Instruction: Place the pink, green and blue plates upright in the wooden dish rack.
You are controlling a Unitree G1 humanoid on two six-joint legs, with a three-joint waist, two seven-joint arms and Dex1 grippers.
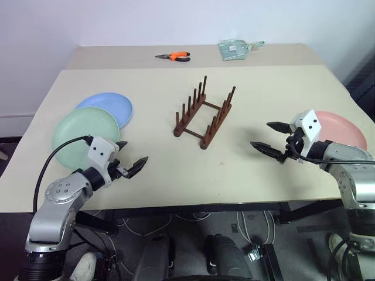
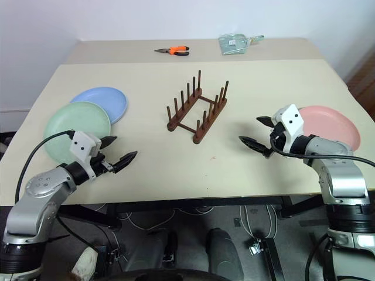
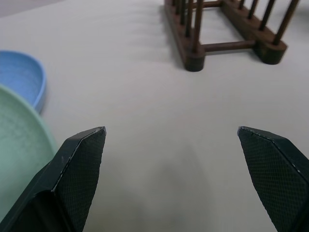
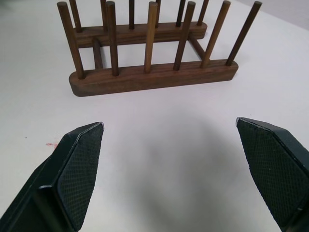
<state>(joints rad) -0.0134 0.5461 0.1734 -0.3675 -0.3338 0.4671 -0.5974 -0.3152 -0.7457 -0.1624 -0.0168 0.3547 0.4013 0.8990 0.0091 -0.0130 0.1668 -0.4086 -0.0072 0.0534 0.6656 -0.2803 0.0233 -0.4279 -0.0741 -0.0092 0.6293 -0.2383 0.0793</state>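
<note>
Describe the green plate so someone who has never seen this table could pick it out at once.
Start at the beige table and look to its left side, away from the wooden dish rack in the middle. Two plates overlap there; the green plate is the nearer one, lying flat just behind the left claw. It rests partly on the blue plate, while the pink plate lies alone at the far right.

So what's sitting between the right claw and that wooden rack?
Nothing: bare table between the open right gripper and wooden dish rack, seen in the right wrist view.

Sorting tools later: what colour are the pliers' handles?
Orange handles on the pliers, clearest in the left eye view.
</note>
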